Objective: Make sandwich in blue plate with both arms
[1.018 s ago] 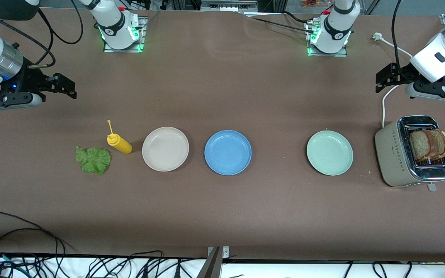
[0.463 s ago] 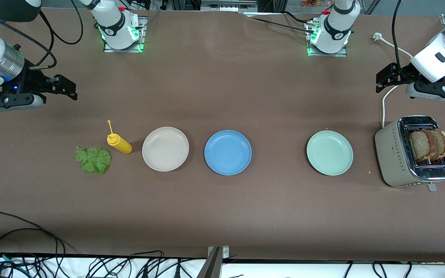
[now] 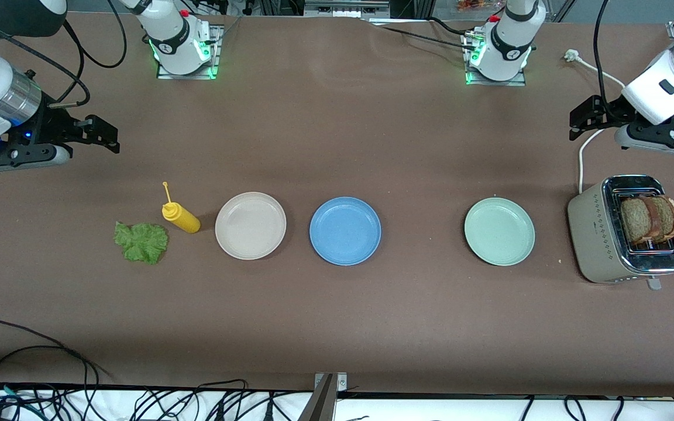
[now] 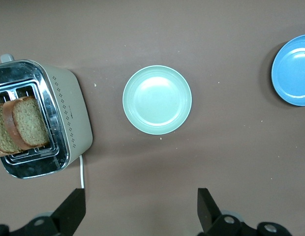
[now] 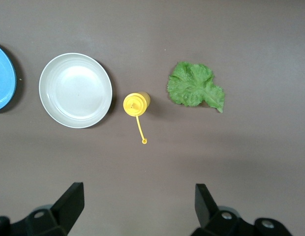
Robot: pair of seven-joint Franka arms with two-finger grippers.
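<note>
— What's nearest us?

— Loose black cables (image 3: 33,351) along the near edge of the brown worktop (image 3: 337,316).

— And on it?

— One row. From the right arm's end: lettuce leaf (image 3: 141,242), yellow squeeze bottle (image 3: 180,217), beige-white plate (image 3: 250,225), blue plate (image 3: 345,230) mid-row, empty, mint-green plate (image 3: 499,231), then a toaster (image 3: 597,234) with two bread slices (image 3: 648,219) standing in its slots.

— The arms?

— Right gripper (image 3: 88,133) hangs over bare worktop, left gripper (image 3: 590,115) over the toaster's white cord (image 3: 584,146). Both jaws wide apart, holding nothing. Farther off, the arm bases (image 3: 184,49) glow green.
</note>
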